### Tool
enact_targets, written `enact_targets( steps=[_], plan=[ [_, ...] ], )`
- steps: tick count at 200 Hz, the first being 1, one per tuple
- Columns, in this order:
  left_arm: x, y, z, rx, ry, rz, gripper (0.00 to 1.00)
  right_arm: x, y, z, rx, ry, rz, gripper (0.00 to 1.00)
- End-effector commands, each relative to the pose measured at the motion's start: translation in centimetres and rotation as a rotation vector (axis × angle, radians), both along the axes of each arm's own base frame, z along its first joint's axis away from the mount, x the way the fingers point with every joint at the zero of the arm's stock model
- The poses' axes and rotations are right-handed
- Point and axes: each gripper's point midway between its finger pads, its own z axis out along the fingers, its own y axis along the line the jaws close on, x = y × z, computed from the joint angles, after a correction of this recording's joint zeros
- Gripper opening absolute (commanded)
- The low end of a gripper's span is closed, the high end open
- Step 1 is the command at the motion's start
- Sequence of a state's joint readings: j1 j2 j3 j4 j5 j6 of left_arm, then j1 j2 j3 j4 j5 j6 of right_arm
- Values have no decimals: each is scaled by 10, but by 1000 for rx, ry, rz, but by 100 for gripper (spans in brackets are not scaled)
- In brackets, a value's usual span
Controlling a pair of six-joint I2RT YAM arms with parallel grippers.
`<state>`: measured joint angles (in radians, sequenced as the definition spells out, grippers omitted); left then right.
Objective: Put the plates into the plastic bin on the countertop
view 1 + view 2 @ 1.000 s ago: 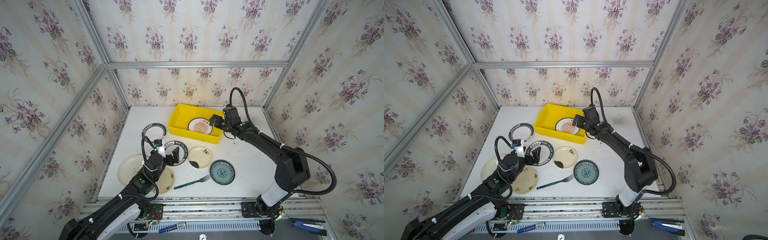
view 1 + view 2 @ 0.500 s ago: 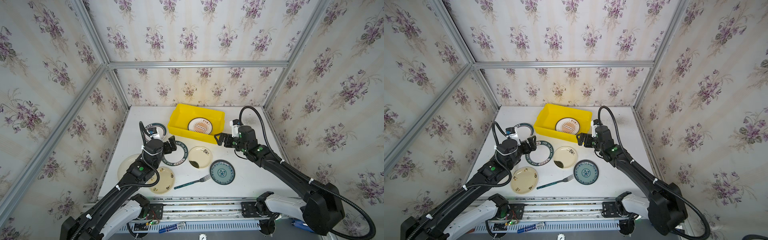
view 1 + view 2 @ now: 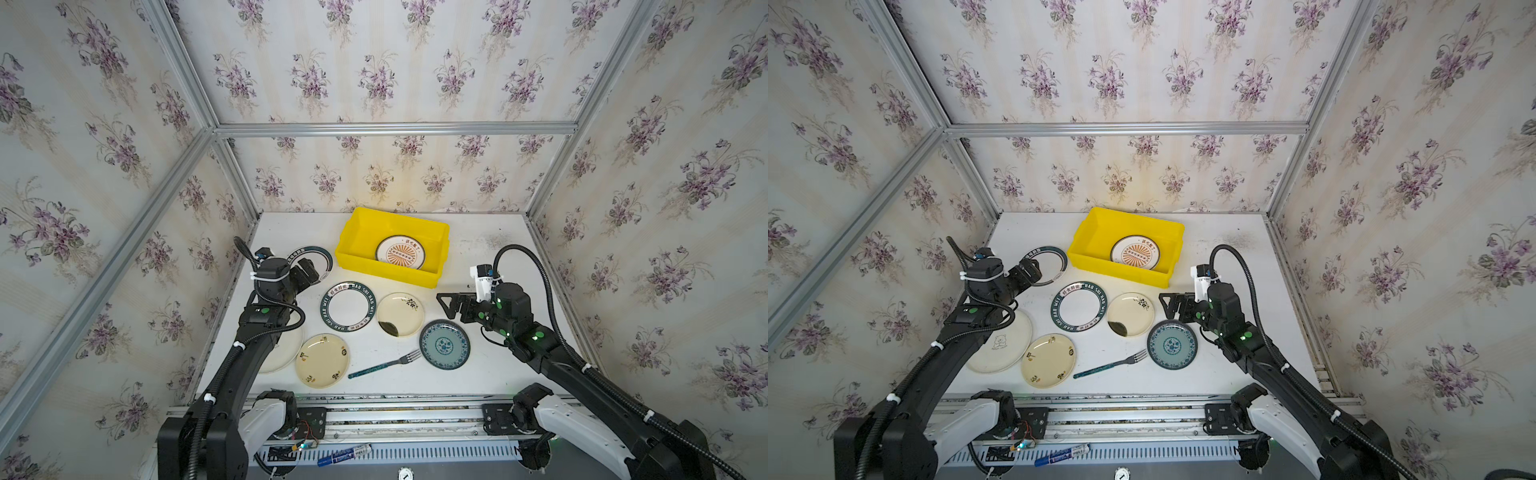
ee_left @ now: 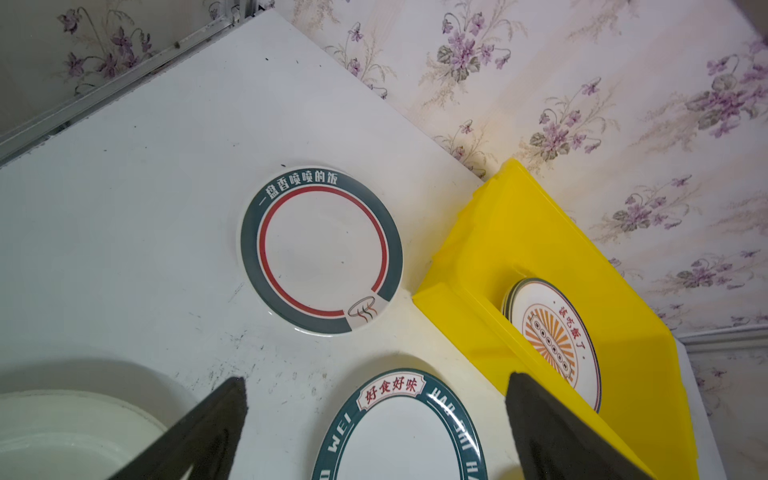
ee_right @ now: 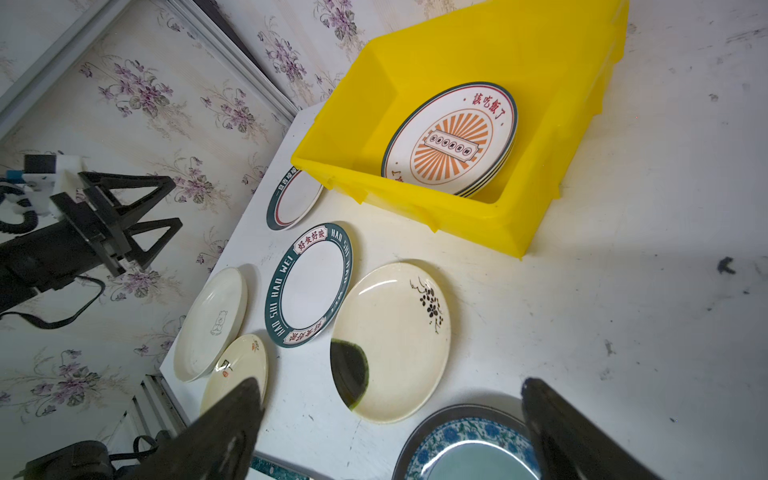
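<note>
Plates partly covered, stack uncounted

In both top views the left arm (image 3: pixel 266 332) hides much of the large cream plate (image 3: pixel 289 353) at the near left, and the left gripper (image 3: pixel 309 269) overlaps the red-ringed plate (image 3: pixel 324 259) at the far left. In the yellow bin (image 3: pixel 386 272), the plates under the sunburst plate (image 3: pixel 401 252) show only their edges, so their number cannot be told. The wrist views cut off the blue patterned plate (image 5: pixel 469 453) and the lettered plate (image 4: pixel 399 436).
</note>
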<state>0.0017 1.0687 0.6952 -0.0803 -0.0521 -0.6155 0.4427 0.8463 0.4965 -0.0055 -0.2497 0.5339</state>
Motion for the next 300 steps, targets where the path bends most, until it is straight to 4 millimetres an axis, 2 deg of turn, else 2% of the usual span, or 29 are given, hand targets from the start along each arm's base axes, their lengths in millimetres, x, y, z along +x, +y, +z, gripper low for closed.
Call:
enact_targets(
  steps=[1,45,49,58,112,160,197,240,280,300],
  plan=[
    [14,-3,8,-87,-69,-27,100,-4,2,12,27,-47,21,99],
    [30,15,-18,-182,-39,-24,100,-15,-2,13,15,-49,30,99],
    [31,17,-29,-196,-15,-20,100,-15,-3,13,16,-49,28,99],
    [34,21,-34,-217,-21,-19,99,-16,-4,12,19,-47,26,99],
    [43,21,-57,-279,14,-75,94,-21,-4,-4,26,-2,24,99],
    [36,33,-88,-274,83,16,94,-23,-7,-8,38,7,6,99],
    [30,43,-95,-231,101,69,94,-25,-10,-15,40,25,-11,99],
    [39,44,-108,-271,130,65,84,-25,-11,-18,36,34,-18,99],
    [46,46,-113,-284,129,74,81,-25,-11,-22,45,51,-26,99],
    [49,47,-118,-290,139,79,70,-25,-12,-26,44,61,-35,99]
  ],
)
